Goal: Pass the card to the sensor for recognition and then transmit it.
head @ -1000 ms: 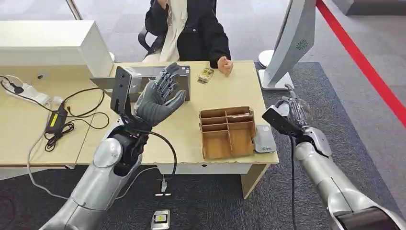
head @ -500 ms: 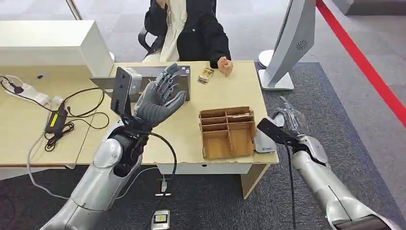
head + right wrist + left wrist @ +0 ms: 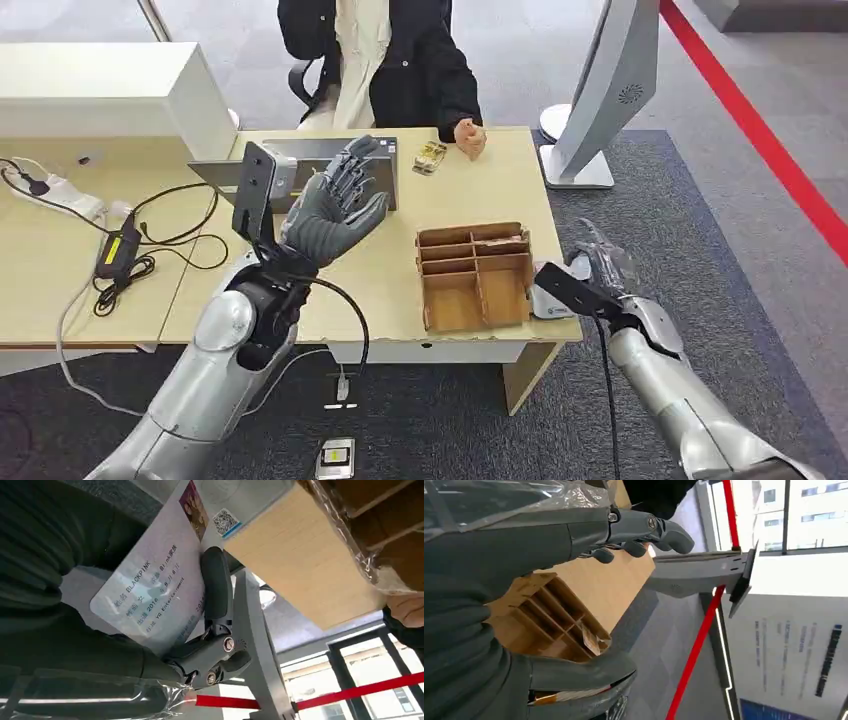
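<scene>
- Right hand (image 3: 600, 262) hangs off the right edge of the tabletop (image 3: 400, 270), just beside the sensor (image 3: 548, 297), a grey pad lying at the tabletop's near right corner.
- Its thumb presses the card (image 3: 150, 587) against the fingers, so the hand is grasping it; in the right wrist view the card's printed face shows, with a small photo at one corner and lines of text.
- In that same view the sensor's pale surface (image 3: 235, 505) with a QR label lies close past the card's far edge; whether card and sensor touch cannot be told.
- Left hand (image 3: 335, 205) is raised over the middle of the tabletop, palm facing inward, fingers apart and lightly curled, holding nothing.
- Between the two hands stands a brown cardboard divider box (image 3: 474, 275), touching or just beside the sensor.
- At the far side sits a person (image 3: 400, 60) in a dark jacket, one fist resting on the tabletop near a small packet (image 3: 430, 156).
- On the left part of the tabletop lie black cables and a power adapter (image 3: 115, 255).
- Off to the right, a grey kiosk stand (image 3: 610, 90) rises from the carpet.
</scene>
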### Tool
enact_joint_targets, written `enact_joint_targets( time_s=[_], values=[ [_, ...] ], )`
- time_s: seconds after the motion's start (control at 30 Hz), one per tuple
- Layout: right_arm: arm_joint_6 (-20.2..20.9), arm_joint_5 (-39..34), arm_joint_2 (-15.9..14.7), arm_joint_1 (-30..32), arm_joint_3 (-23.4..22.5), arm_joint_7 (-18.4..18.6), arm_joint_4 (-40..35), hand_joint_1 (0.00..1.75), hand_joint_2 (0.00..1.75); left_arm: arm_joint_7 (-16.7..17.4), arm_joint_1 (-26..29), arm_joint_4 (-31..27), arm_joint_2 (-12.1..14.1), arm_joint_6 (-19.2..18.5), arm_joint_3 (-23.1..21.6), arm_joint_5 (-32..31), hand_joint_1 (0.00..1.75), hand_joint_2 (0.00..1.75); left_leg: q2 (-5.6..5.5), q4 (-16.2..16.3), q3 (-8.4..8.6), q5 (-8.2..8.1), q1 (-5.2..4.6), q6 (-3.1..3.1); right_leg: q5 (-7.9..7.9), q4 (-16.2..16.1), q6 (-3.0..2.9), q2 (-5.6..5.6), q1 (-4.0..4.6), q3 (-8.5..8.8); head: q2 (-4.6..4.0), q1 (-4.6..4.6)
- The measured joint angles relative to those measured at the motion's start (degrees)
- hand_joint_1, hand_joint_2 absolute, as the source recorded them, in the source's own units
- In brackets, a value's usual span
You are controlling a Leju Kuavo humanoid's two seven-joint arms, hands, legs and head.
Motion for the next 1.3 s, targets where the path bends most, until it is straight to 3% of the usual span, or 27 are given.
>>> enact_joint_targets(
  time_s=[0.47, 1.3],
  values=[
    [2.5, 1.4, 1.7, 3.8, 0.9, 1.2, -0.1, 1.75, 1.75, 0.9, 0.2, -0.5, 0.0, -0.2, 0.0, 0.9, 0.00, 1.75, 0.00, 0.0, -0.01, 0.00, 0.00, 0.00, 0.00, 0.0, 0.00, 0.00, 0.00, 0.01, 0.00, 0.00],
    [2.8, 1.8, 3.3, 4.9, 1.4, 1.8, -1.0, 1.75, 1.75, 1.5, 0.7, -1.0, 0.1, -1.2, 0.0, 1.1, 0.00, 1.75, 0.01, 0.0, 0.02, 0.00, 0.00, 0.00, 0.00, 0.0, 0.00, 0.00, 0.00, 0.03, 0.00, 0.00]
  ],
)
